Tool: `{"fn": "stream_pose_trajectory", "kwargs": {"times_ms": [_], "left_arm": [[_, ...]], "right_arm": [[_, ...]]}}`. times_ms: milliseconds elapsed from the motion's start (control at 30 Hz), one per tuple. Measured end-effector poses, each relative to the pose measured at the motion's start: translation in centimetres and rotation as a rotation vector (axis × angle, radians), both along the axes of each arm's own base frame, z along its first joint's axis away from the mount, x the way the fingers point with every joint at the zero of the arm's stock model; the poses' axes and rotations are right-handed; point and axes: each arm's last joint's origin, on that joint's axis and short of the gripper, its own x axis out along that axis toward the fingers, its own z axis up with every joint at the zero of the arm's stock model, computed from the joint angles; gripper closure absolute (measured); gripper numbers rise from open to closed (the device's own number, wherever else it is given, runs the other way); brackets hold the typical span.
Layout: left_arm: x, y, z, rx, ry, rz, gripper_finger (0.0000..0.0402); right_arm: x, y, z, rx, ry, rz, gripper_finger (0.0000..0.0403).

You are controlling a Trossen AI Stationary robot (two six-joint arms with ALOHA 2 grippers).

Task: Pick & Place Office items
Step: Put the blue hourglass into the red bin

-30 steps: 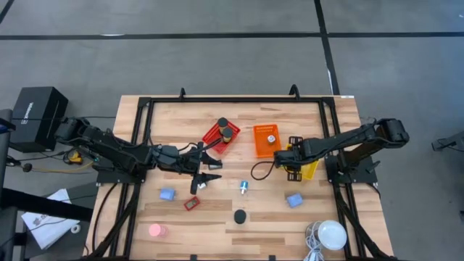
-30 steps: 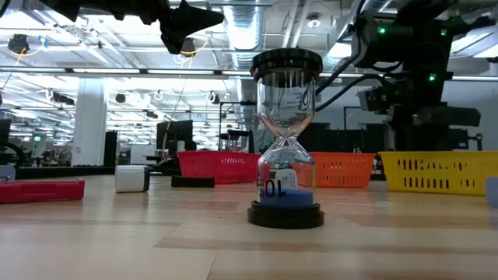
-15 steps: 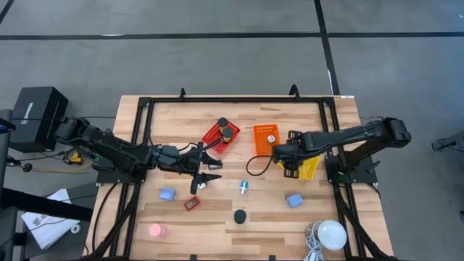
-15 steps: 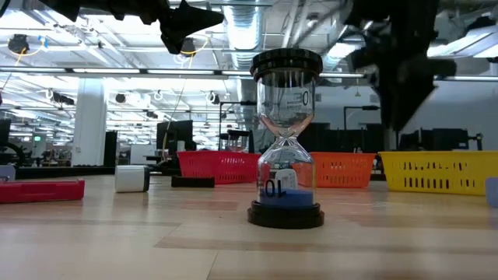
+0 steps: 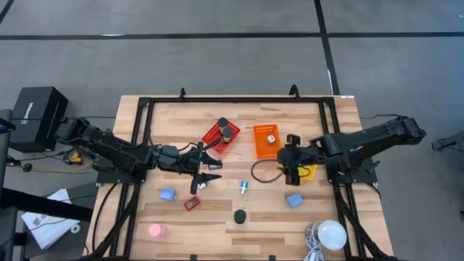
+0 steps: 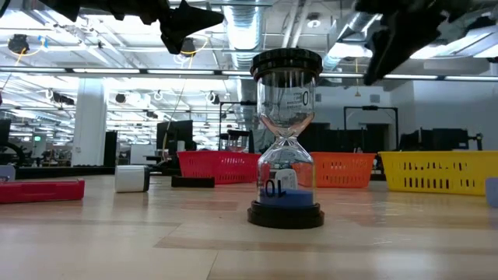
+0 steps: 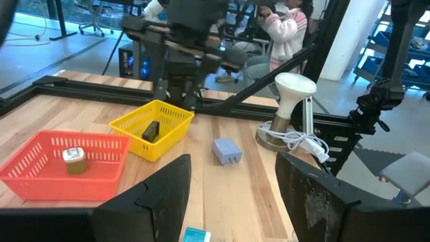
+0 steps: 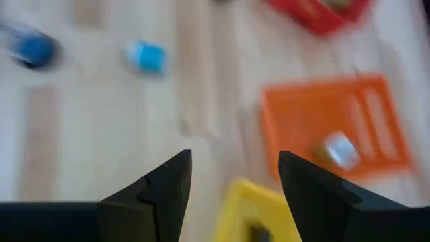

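Hourglass [image 5: 243, 187] stands upright mid-table, with the left tool [image 5: 205, 171] hovering just off to its left, fingers apart and empty, closer to it than the right tool [image 5: 291, 168], also spread empty, over by the yellow basket [image 5: 309, 171].

Past the left gripper [image 7: 232, 195], fingers spread, the tabletop [image 7: 222, 195] carries an orange basket [image 7: 47, 176] holding a small jar [image 7: 72, 160], a yellow basket [image 7: 164, 117] holding a black piece [image 7: 150, 130], a blue block [image 7: 226, 150], and a white lamp [image 7: 290, 101].
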Motion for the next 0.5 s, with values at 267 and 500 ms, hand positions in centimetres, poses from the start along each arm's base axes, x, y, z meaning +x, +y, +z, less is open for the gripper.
{"fn": "stream_pose_trajectory", "kwargs": {"times_ms": [267, 500], "left_arm": [[0.0, 0.0, 0.0, 0.0, 0.0, 0.0, 0.0188], [0.0, 0.0, 0.0, 0.0, 0.0, 0.0, 0.0188]], "right_arm": [[-1.2, 1.7, -2.3, 0.132, -0.178, 0.149, 0.0189], [-0.4, 2.5, -4.8, 0.196, -0.386, 0.175, 0.0189]]}}
